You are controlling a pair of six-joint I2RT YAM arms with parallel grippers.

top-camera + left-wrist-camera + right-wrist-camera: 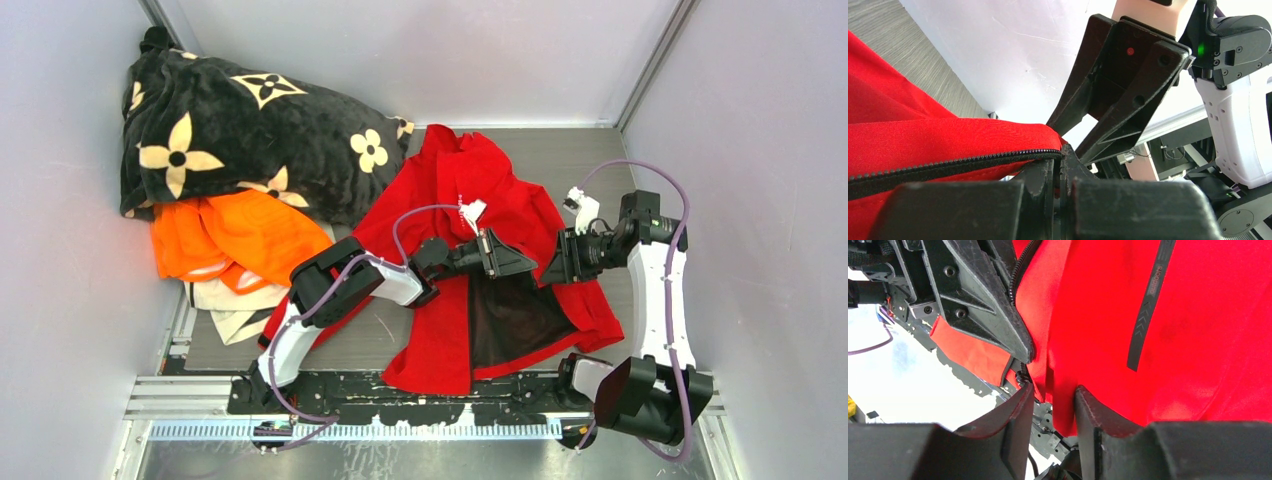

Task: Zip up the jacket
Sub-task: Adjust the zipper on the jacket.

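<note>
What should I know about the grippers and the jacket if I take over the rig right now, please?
Left gripper: shut on the zipper edge of the jacket.
Right gripper: jaws part-open, straddling a red jacket edge close to the left gripper; not visibly clamped.
Jacket: spread on the table, front open, dark lining showing.
Done: one zipper edge gripped.
Left: firm up the right grip, join the zipper halves, pull the zip closed.
</note>
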